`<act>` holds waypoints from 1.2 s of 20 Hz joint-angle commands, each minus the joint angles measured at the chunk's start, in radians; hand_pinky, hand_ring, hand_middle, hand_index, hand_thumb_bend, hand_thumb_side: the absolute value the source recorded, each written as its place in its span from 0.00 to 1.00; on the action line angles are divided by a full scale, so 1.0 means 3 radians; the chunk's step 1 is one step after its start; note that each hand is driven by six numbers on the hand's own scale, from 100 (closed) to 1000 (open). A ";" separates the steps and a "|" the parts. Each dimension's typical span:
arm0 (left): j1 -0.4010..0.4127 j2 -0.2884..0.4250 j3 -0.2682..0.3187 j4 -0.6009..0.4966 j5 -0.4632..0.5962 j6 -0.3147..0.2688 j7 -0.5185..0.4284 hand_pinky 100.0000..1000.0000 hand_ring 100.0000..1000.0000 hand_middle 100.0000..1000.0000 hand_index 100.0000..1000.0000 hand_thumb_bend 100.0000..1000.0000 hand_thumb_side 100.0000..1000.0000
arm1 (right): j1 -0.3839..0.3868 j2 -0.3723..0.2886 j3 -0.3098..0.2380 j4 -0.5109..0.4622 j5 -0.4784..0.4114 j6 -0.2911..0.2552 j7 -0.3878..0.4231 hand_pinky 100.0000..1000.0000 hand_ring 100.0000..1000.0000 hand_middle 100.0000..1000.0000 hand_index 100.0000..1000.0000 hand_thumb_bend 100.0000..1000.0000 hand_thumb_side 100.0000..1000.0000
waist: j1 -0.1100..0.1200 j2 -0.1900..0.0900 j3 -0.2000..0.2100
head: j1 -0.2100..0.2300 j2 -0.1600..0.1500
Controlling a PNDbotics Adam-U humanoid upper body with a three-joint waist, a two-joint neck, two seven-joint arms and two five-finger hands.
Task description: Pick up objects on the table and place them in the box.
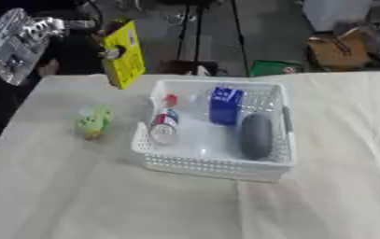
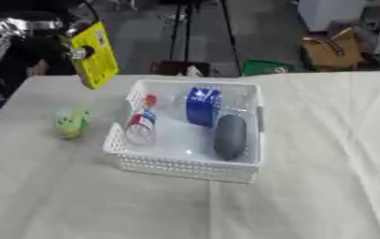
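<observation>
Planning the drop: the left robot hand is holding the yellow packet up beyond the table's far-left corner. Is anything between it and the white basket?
Nothing visible. The yellow packet hangs in the left robot hand, up-left of the white basket; only bare tablecloth lies between.

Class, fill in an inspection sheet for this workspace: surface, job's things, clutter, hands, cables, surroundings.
Surface: table under a creased cream cloth.
Job's things: white basket holds a clear bottle with a blue label, a dark oval object and a red-and-white bottle; green object lies on the cloth to its left; yellow package is held up.
Clutter: nothing seen.
Hands: left hand holds the package; right not in view.
Cables: black cable along the left arm.
Surroundings: cardboard box on the floor.
</observation>
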 commanded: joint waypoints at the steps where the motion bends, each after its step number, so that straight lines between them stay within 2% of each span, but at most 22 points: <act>1: -0.0051 0.0046 0.0053 -0.0182 0.0218 0.0121 0.0194 0.83 0.71 0.62 0.42 0.00 0.67 | -0.0037 -0.0073 0.0006 -0.0055 -0.0024 0.0001 0.0004 0.77 0.74 0.58 0.82 0.00 1.00 | -0.0014 -0.0062 -0.0001 | -0.0076 -0.0003; 6: -0.0011 0.0000 0.0003 -0.0296 0.0493 0.0282 0.0456 0.84 0.68 0.59 0.39 0.00 0.68 | -0.0040 -0.0069 0.0007 -0.0055 -0.0029 0.0003 0.0004 0.77 0.74 0.58 0.82 0.00 1.00 | -0.0019 -0.0057 -0.0008 | -0.0135 -0.0022; 13: 0.0137 -0.0129 -0.0062 -0.0387 0.1109 0.0523 0.0937 0.85 0.67 0.58 0.37 0.00 0.68 | -0.0061 -0.0055 0.0014 -0.0055 -0.0038 0.0005 0.0005 0.77 0.74 0.58 0.82 0.00 1.00 | -0.0031 -0.0042 -0.0026 | -0.0205 -0.0061; 24: 0.0284 -0.0219 -0.0242 -0.0281 0.1465 0.0692 0.0996 0.88 0.68 0.59 0.39 0.00 0.71 | -0.0081 -0.0042 0.0019 -0.0055 -0.0048 0.0001 0.0009 0.77 0.74 0.58 0.82 0.00 1.00 | -0.0033 -0.0027 -0.0042 | -0.0210 -0.0080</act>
